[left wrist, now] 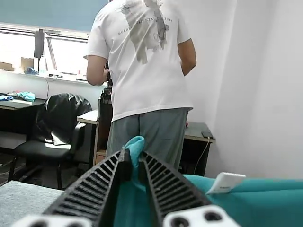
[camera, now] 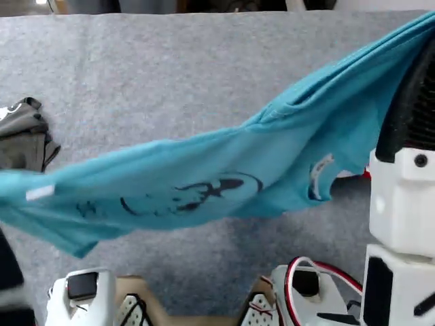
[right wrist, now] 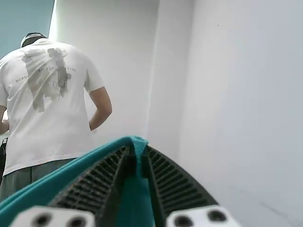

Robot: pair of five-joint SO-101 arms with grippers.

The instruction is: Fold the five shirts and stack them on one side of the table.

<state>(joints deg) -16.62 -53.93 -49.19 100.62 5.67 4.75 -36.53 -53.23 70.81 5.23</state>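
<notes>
**Teal T-shirt pinched by both pincers, hanging over the table**

My left gripper (left wrist: 135, 160) is clenching a fold of the teal T-shirt (left wrist: 255, 198), with cloth poking up between its ribbed fingers. My right gripper (right wrist: 136, 153) is pinching another bit of the same shirt the same way. In the high view the shirt is hanging in a slack band above the grey table (camera: 170, 68), print showing. One end is rising toward an arm at that view's right side and the other is sagging across to the left. A crumpled grey garment (camera: 24, 136) is lying near the table's edge, apart. I am judging the cloth light, limp and droopy, likely to slip from a small pinch. Shoulder seams or hem corners look like the better hold.
</notes>
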